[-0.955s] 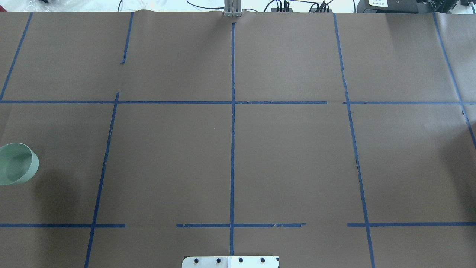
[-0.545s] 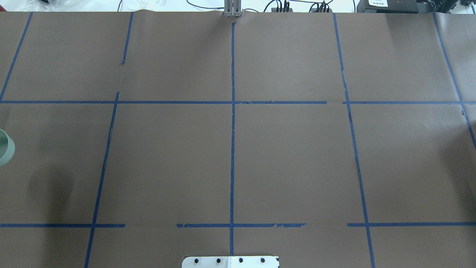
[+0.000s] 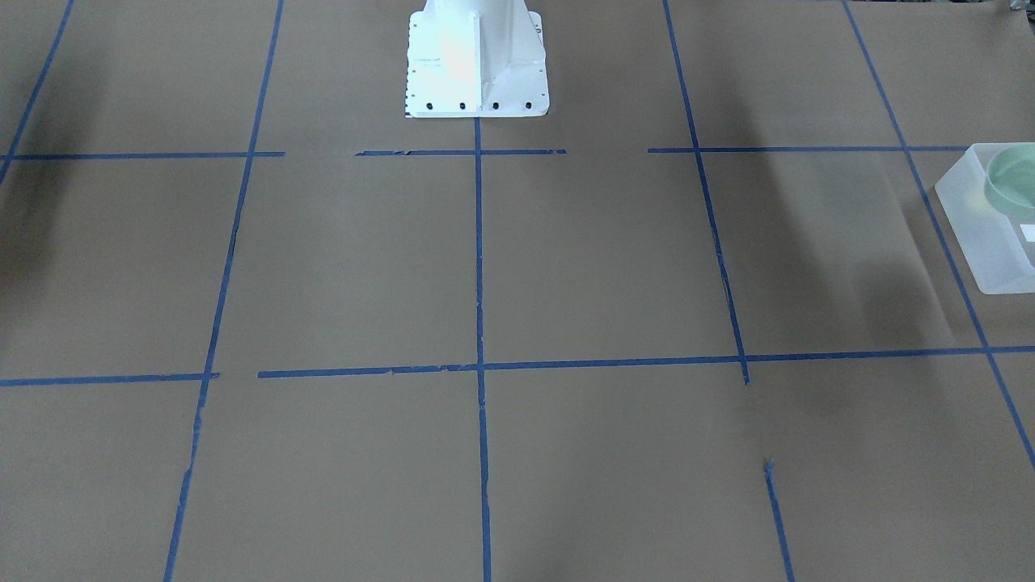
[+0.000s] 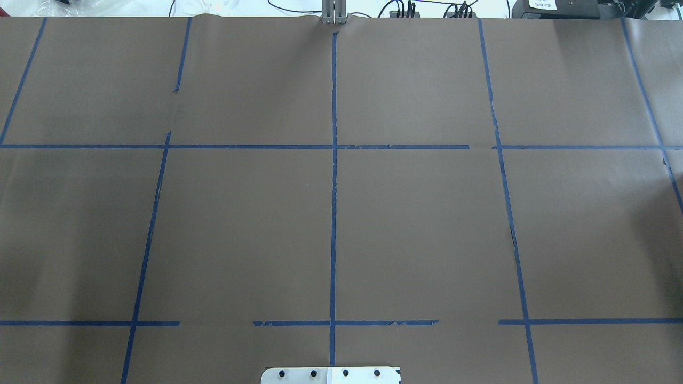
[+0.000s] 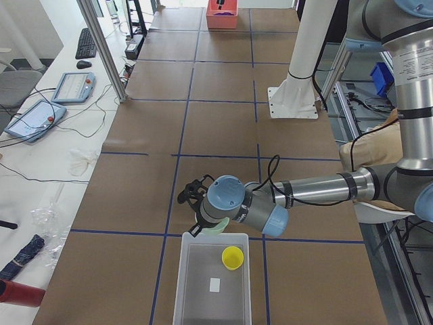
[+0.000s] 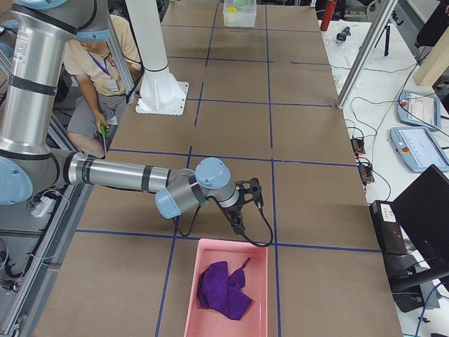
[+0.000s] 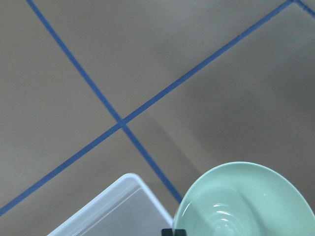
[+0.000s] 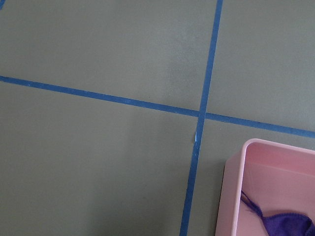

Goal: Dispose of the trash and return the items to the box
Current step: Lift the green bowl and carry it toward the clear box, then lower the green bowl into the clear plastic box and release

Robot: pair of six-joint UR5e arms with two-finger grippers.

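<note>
Evidently light, stiff and slick, the mint bowl hangs pinched at its rim by the left gripper over the box edge, near the yellow cup; the rim suits such a grip; whether the right gripper has its fingers apart, I cannot tell.

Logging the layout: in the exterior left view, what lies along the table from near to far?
translucent box → mint-green bowl → white robot base → pink bin

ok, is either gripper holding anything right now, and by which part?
Left gripper appears to hold the mint-green bowl by its rim. Right gripper: holding nothing.
</note>
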